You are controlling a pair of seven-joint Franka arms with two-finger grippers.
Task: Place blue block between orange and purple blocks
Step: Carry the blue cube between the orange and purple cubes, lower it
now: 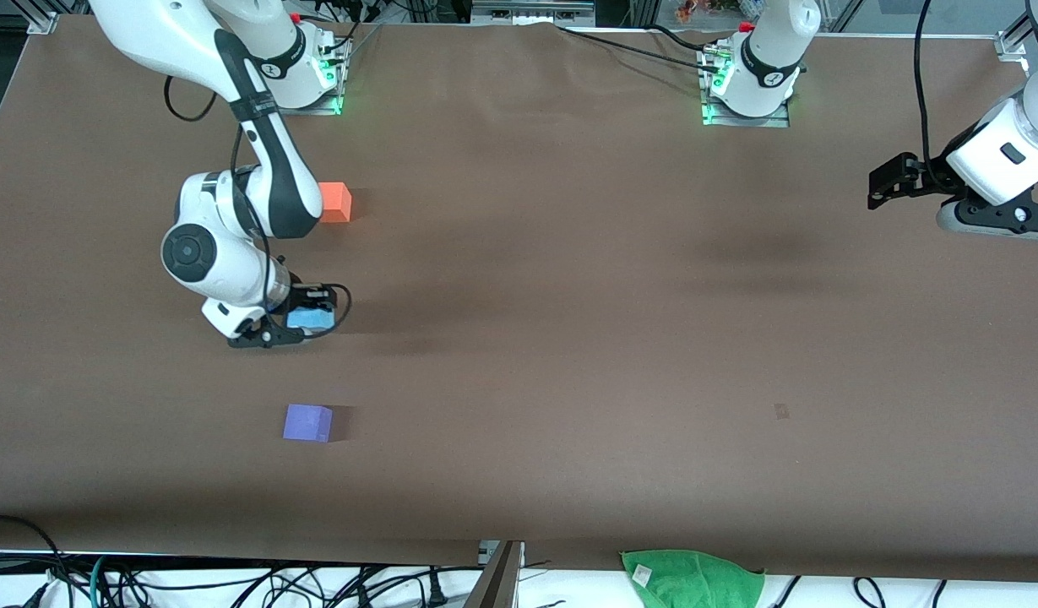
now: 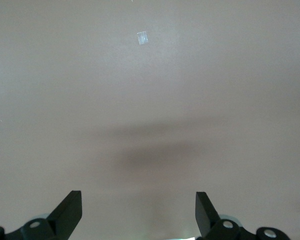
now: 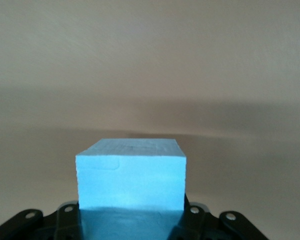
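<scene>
My right gripper (image 1: 303, 321) is shut on the light sky-blue block (image 1: 310, 318) and holds it low over the table, between the two other cubes. In the right wrist view the blue block (image 3: 131, 175) fills the space between the fingers of my right gripper (image 3: 131, 222). The orange block (image 1: 335, 202) lies on the table farther from the front camera. The purple block (image 1: 307, 422) lies nearer to it. My left gripper (image 1: 888, 181) waits open and empty over the left arm's end of the table; its wrist view shows the left gripper (image 2: 138, 202) over bare table.
A green cloth (image 1: 692, 578) lies at the table's front edge. A small mark (image 1: 781, 411) is on the brown table cover (image 1: 569, 338); it also shows in the left wrist view (image 2: 143, 38). Cables hang along the front edge.
</scene>
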